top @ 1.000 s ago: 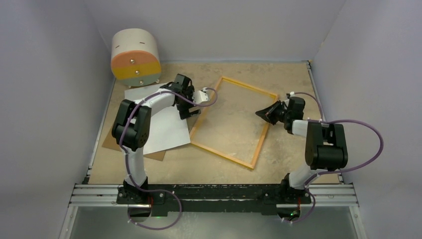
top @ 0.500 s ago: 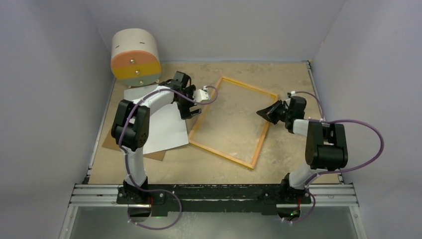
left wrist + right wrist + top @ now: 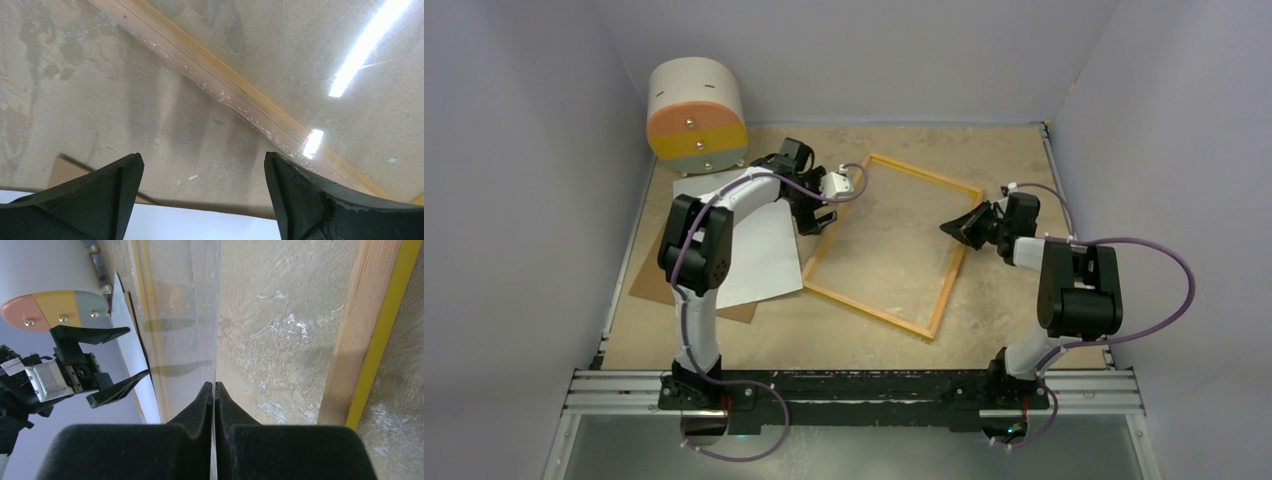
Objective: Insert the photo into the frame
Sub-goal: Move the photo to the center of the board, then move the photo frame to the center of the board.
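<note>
A sandy beige worktop [image 3: 824, 325] fills the top view, walled in by pale panels. In the far left corner stands a big cream drum [image 3: 694, 110] on its side, its round face banded pink, yellow and grey.

The frame [image 3: 924, 173], thin and bright yellow, lies flat and skewed in the middle of the worktop. To its left lies a brown backing board [image 3: 646, 287], and on top of it the photo [image 3: 759, 255], white back up. The photo's near right corner is just beside the frame's left rail. It is outside the frame.

A clear sheet [image 3: 185, 315] sits over the frame's opening, catching streaks of ceiling light. Its thin right edge runs straight into the right claw.

The left claw [image 3: 820, 218] is spread wide and empty. It points down over the bare strip of worktop between the photo and the frame's left rail. The left wrist view shows the rail crossing diagonally ahead of it, with the photo's white edge and a sliver of board below.

The right claw [image 3: 952, 226] is at the frame's right rail, its fingers pressed together and pinching the edge of the clear sheet.
</note>
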{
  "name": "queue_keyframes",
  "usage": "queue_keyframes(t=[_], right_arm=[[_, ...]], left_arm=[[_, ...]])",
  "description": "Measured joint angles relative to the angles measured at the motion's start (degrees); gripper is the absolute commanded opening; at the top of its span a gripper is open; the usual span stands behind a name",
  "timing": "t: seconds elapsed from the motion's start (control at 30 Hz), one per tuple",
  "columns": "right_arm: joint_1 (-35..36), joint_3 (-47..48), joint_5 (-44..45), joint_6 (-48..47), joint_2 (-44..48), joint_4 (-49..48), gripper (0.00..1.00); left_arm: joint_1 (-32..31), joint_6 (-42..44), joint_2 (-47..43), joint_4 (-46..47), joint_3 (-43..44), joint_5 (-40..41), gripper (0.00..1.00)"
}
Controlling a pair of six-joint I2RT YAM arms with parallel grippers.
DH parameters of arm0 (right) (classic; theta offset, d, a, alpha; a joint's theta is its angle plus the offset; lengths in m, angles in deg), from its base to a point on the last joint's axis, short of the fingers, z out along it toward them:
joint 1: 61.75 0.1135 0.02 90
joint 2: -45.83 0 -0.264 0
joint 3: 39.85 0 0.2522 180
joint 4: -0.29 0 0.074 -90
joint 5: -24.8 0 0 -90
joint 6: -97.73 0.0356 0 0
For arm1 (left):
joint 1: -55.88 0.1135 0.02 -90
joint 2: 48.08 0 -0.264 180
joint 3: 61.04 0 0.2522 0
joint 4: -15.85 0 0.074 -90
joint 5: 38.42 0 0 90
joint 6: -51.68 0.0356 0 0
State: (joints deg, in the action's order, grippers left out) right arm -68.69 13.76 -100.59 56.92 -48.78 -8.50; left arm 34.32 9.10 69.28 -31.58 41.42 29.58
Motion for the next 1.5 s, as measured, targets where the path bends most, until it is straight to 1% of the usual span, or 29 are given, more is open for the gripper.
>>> queue_keyframes(t=[1.0,1.5], right_arm=[[-1.81,1.66,-0.22,-2.19,-0.76,3.06,0.0],[-3.02,2.36,-0.46,-3.54,-0.76,3.98,0.0]], left_arm=[[-0.39,-0.55,0.98,-0.52,-0.52,-0.96,0.97],[-1.79,-0.52,0.98,-0.52,-0.55,-0.9,0.96]])
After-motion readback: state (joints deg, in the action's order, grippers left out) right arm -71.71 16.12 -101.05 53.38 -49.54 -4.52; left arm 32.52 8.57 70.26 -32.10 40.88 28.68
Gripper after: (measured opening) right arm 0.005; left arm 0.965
